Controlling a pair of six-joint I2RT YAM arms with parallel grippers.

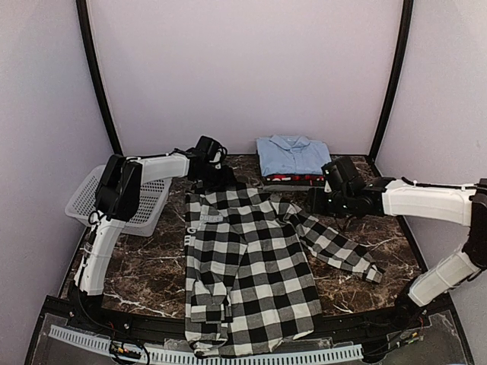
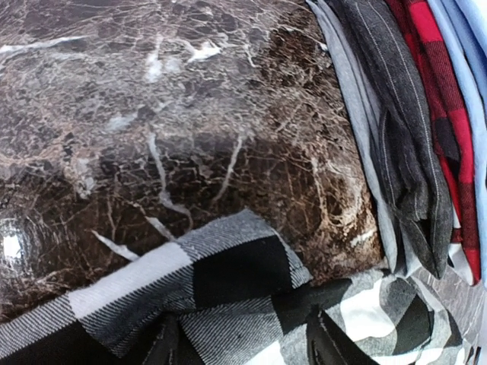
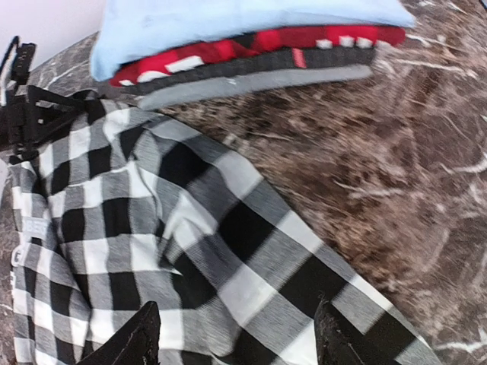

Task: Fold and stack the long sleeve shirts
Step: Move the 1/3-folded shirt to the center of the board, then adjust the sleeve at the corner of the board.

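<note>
The buffalo-check shirt [image 1: 247,274] lies flat mid-frame on the bench [image 1: 144,266], hem at the bottom edge; left tool [image 1: 219,179] and right tool [image 1: 314,204] hover spread over its upper end, pinching nothing; a careless drag could nudge the folded stack [image 1: 293,156] above.

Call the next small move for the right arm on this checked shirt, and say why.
Probably lower the right end effector and close on the sleeve below it, to fold it across the body. The checked shirt lies flat on the table, that sleeve sticks out sideways, and the fingers stand open with nothing held.
</note>
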